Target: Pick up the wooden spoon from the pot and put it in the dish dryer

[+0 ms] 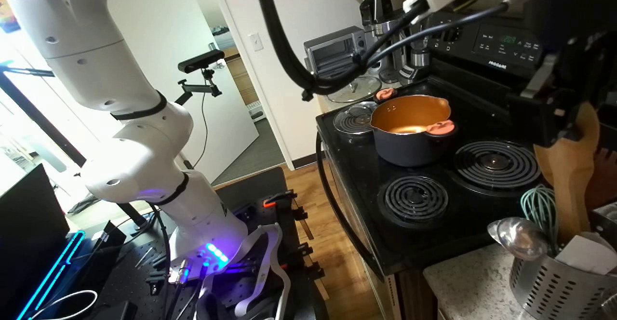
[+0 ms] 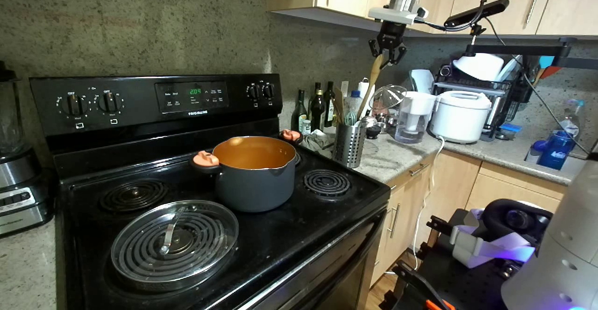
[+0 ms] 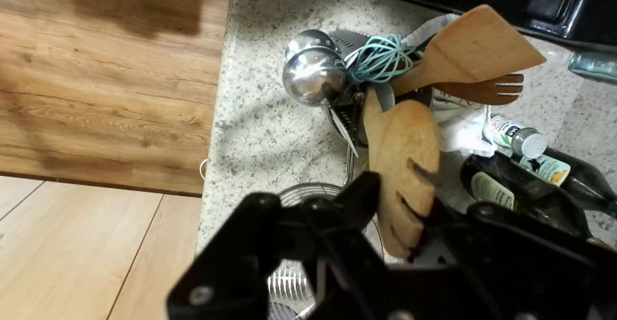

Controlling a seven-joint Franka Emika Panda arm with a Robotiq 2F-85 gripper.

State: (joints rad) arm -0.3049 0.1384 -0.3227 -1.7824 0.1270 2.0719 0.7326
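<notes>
My gripper is high over the counter in an exterior view and fills the bottom of the wrist view. Its fingertips pinch the wooden spoon's notched, rounded head. The spoon stands tilted, its handle running down to the dish dryer, a perforated metal caddy also in an exterior view. The handle's lower end is hidden there. The caddy holds a teal whisk, a wooden spatula and a ladle. The pot sits on the stove; no spoon shows inside.
A glass lid lies on a stove burner. Dark bottles stand behind the caddy. A wire strainer, a water pitcher and a white cooker stand beside it. Cupboards hang behind the arm.
</notes>
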